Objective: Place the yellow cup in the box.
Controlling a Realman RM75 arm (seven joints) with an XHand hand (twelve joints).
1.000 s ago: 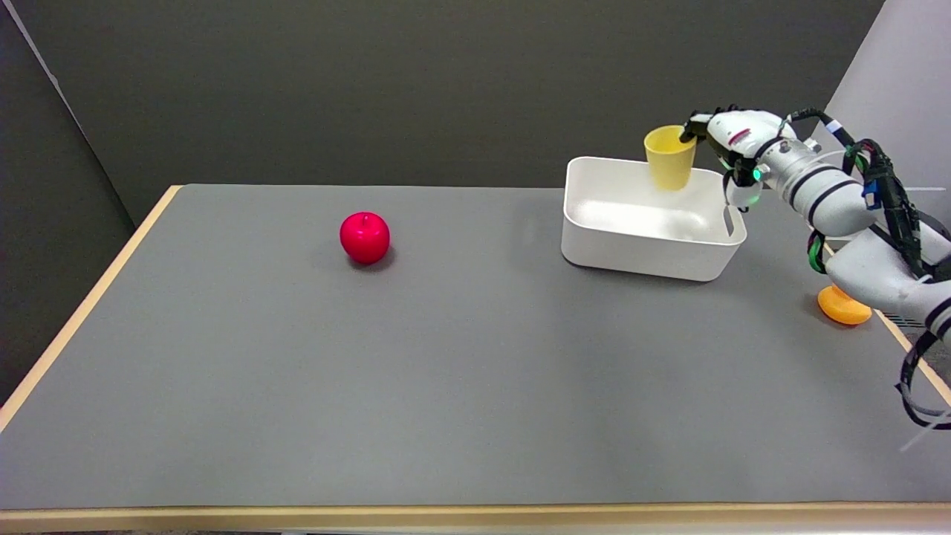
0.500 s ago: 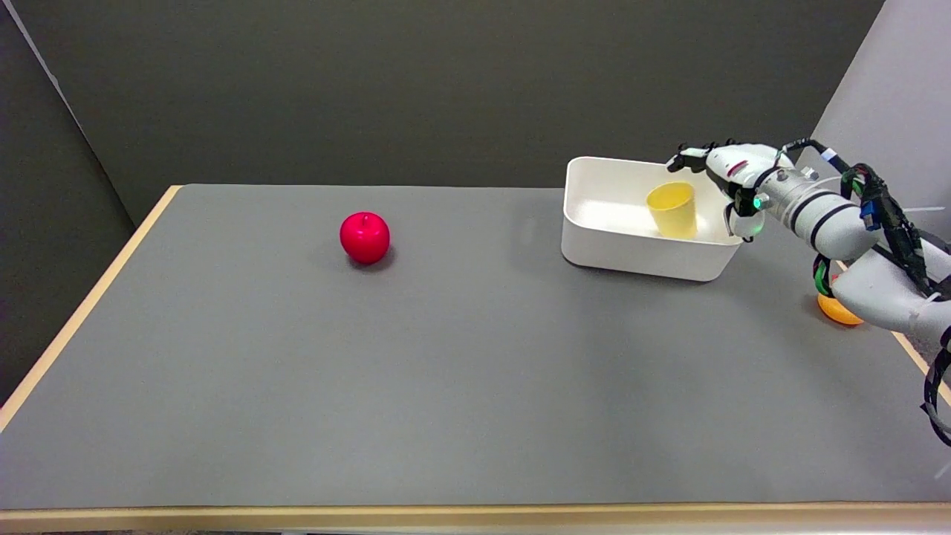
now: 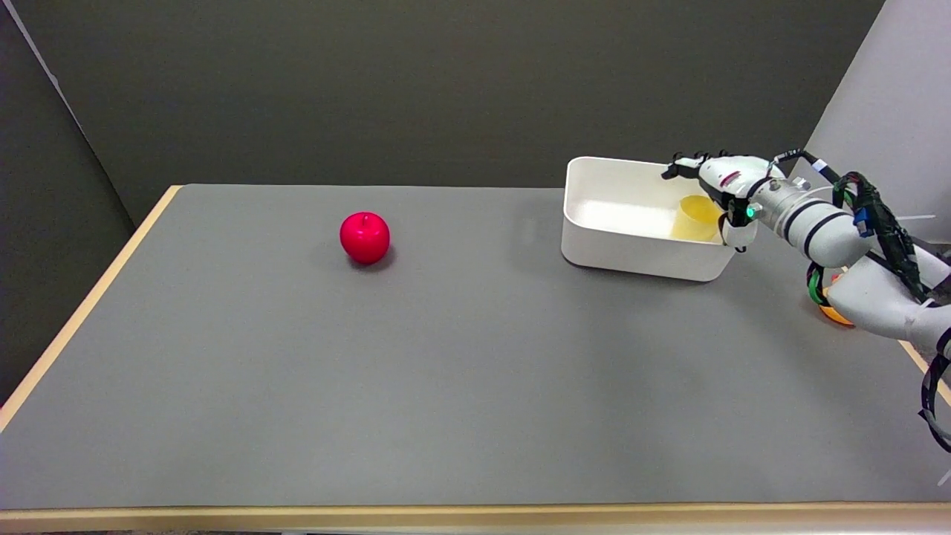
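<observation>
Box: white box (image 3: 639, 249) at the table's (image 3: 446, 371) far right holds 1 yellow cup (image 3: 695, 219).
Cup: in the box's right end, upright, mouth up, long axis vertical.
Right hand: right hand (image 3: 719, 186) over the box's right rim, fingers spread apart above the cup, holding nothing.
Writing: none readable.
Elsewhere: red apple (image 3: 365, 237) far left; orange object (image 3: 836, 312) behind the arm.

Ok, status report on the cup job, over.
Right hand open above box's right end. Yellow cup down inside white box. Nothing obstructing; red apple far off.
</observation>
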